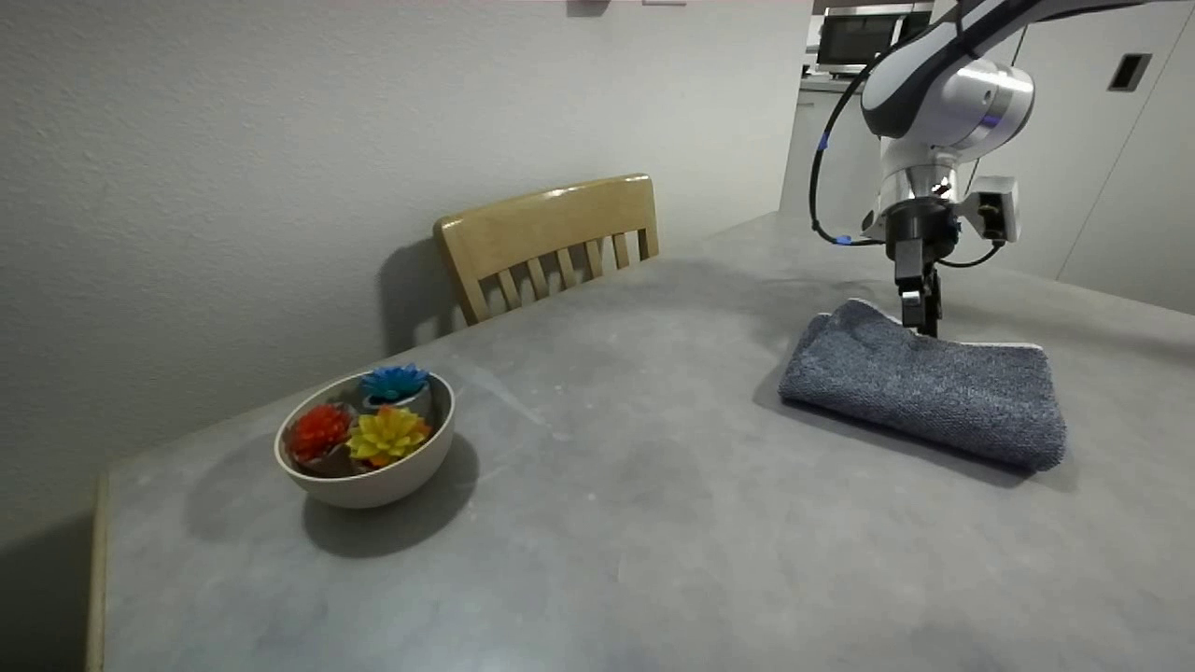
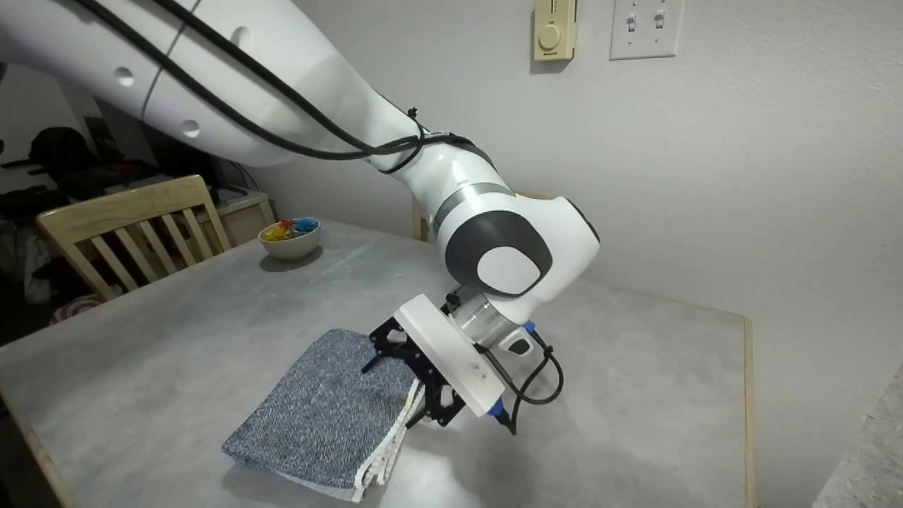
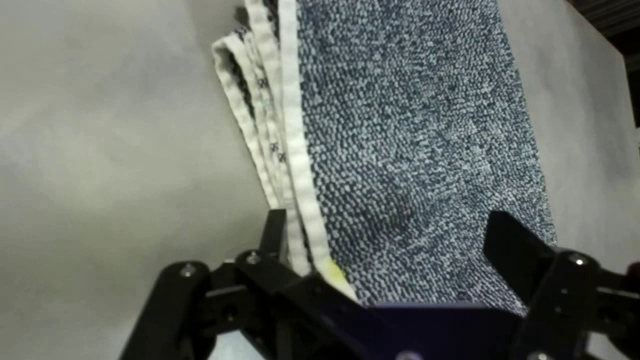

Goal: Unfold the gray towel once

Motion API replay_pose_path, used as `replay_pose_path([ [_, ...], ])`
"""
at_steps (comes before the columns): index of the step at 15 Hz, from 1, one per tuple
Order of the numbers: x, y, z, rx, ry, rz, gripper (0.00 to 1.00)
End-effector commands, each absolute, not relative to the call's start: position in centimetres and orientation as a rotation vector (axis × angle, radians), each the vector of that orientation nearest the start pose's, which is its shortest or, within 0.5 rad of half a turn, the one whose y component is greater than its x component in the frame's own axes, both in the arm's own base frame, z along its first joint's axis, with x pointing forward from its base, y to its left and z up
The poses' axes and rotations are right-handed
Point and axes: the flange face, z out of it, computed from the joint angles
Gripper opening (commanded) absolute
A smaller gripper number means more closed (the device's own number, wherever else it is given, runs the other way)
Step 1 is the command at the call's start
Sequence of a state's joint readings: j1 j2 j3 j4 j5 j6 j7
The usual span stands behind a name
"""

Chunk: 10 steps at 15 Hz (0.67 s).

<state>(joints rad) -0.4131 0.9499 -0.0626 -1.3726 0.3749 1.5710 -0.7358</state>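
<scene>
The gray towel [image 1: 920, 397] lies folded on the table [image 1: 635, 541]; the unfold isn't done yet. The gripper [image 2: 389, 396] sits low at its hemmed side, between 2 and 3 o'clock from the towel's middle in an exterior view. Pincer is spread wide, pinching nothing.

Why there: loose layers stack up on that side, white hem [image 2: 382, 451] over hem, so it's probably where a fold can be lifted. The tips there line up about 11 to 5 o'clock, the hem about 1 to 7, so a squeeze would likely go across the edge. Wrist view agrees: one finger [image 3: 273, 232] at 7 o'clock from the view's middle, right by the hem, its partner at 4 o'clock, over the terry. Terry's 3 o'clock border shows no hem; reads as a fold, likely poorer to grab. Can't tell from these angles whether either tip touches cloth.

Next squeeze should take the top layer only, I'd guess; too deep and the whole stack may drag.

The bowl [image 1: 392, 487] with three bright flower-like pieces [image 1: 387, 434] sits well apart, at the towel's 9 o'clock in an exterior view, so unlikely to get in the cloth's way.
</scene>
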Motion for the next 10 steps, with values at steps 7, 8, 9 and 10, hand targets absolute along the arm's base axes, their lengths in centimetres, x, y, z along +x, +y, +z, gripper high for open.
replay_pose_path([
  [7,59.2,-25.9,10.9,-2.442,-0.149,0.575,1.0],
  [8,59.1,-25.7,10.9,-2.44,-0.138,0.578,1.0],
  [9,59.1,-25.6,10.9,-2.436,-0.126,0.583,1.0],
  [10,59.1,-25.5,10.9,-2.436,-0.112,0.583,1.0],
])
